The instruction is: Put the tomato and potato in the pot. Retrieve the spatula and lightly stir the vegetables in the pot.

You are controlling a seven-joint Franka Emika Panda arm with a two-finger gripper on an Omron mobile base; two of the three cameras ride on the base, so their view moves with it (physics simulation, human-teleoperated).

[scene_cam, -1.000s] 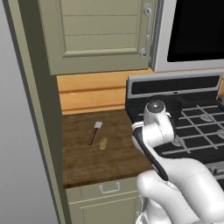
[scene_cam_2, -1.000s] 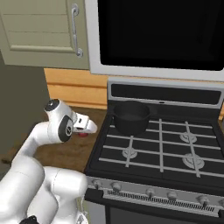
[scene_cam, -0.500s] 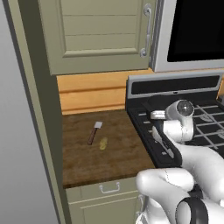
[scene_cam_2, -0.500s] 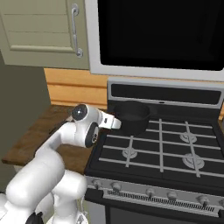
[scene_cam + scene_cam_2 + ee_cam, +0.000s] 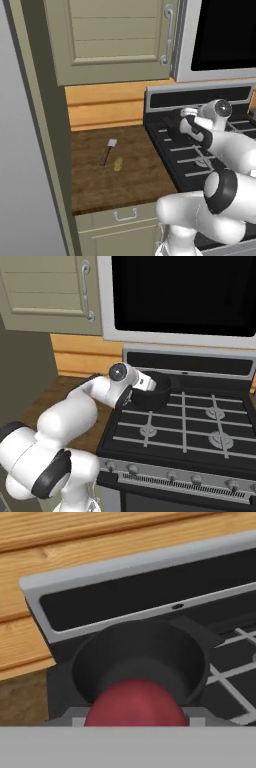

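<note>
My gripper is shut on the tomato, a red ball at the bottom of the hand view. Just ahead stands the pot, dark, round and with nothing in it. It sits on the stove's back left burner, and the tomato is at its near rim. From the right base, the gripper reaches over the pot from the left. On the wooden counter lie the spatula, with its pale blade pointing to the wall, and the small yellowish potato just beside it. The gripper is far right of both.
The black stove has grates over several burners and a raised back panel right behind the pot. A microwave hangs above it. A cabinet door hangs over the counter, and a tall panel bounds its left side.
The arm has swung right from the counter over to the stove, carrying the tomato up to the pot's rim. Spatula and potato have not moved.
</note>
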